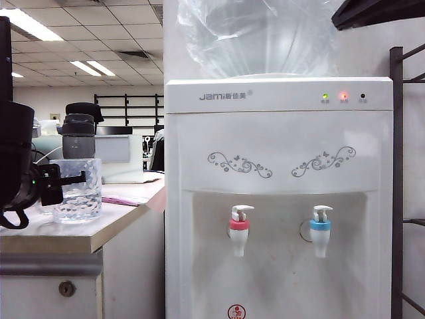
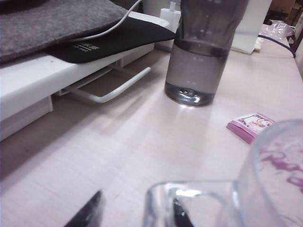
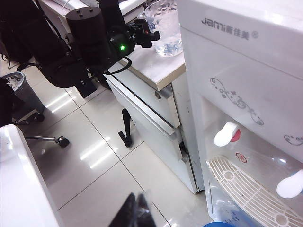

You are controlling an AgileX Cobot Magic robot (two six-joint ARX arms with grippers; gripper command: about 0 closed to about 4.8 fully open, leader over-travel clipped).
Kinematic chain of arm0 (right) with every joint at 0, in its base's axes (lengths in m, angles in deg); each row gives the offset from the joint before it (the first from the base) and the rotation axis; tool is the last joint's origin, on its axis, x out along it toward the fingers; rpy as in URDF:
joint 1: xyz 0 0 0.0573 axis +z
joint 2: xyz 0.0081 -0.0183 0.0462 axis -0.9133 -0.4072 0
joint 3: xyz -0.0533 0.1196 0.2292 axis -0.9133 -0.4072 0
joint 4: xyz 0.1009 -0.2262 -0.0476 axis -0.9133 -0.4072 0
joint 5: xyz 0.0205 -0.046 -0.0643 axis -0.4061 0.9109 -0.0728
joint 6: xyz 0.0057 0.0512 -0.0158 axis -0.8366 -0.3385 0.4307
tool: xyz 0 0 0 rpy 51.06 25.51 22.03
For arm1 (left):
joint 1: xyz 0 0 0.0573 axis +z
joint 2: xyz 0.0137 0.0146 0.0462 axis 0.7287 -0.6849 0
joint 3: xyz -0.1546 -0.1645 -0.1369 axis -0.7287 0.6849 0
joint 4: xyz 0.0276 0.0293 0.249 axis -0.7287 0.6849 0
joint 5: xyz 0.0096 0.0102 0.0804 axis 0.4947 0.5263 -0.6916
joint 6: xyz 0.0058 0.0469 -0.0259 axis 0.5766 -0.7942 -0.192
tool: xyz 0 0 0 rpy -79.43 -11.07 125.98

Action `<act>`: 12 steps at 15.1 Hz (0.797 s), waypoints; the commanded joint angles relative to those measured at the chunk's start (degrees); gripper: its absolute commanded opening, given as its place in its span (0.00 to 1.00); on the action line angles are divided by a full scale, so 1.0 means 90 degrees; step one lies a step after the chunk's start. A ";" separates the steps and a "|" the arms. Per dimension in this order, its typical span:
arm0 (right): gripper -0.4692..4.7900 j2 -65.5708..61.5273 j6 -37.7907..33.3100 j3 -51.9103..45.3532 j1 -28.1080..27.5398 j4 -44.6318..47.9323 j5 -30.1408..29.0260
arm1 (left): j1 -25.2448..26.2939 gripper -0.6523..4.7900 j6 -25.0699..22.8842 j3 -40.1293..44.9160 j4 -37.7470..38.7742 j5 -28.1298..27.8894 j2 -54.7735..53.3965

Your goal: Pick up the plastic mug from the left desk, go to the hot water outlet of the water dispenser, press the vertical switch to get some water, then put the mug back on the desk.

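The clear dimpled plastic mug (image 1: 78, 189) stands upright on the left desk (image 1: 99, 226), water in its bottom. My left gripper (image 1: 72, 178) is at its side, open: in the left wrist view the gripper (image 2: 135, 215) straddles the mug's handle (image 2: 189, 189), one fingertip (image 2: 90, 213) clear of it, the other inside the loop. The right wrist view shows mug (image 3: 165, 28) and left gripper (image 3: 149, 33) together on the desk. The water dispenser (image 1: 279, 133) has the hot water outlet (image 1: 239, 234) with its vertical switch (image 1: 242, 211). My right gripper (image 3: 137, 210) hangs shut over the floor, holding nothing.
A dark grey bottle (image 1: 78, 136) stands just behind the mug, and a pink packet (image 2: 251, 125) lies near it. A blue-collared tap (image 1: 320, 229) is right of the red one. A laptop stand (image 2: 109, 90) and cable occupy the desk's back. A drip grille (image 3: 246, 189) sits under the taps.
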 commanded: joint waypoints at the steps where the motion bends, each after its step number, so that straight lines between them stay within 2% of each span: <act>1: 0.09 0.0015 -0.0007 0.0027 0.0005 0.0083 -0.0022 | -0.0005 0.46 -0.0049 -0.0007 -0.0102 0.0000 0.0017; 10: 0.09 0.0012 -0.0007 0.0027 0.0005 0.0075 -0.0019 | -0.0017 0.46 -0.0160 0.0355 -0.0454 -0.0046 0.0058; 12: 0.09 0.0012 -0.0007 0.0027 0.0007 0.0068 -0.0019 | -0.0260 0.46 -0.0138 0.0430 -0.0457 -0.0151 0.0058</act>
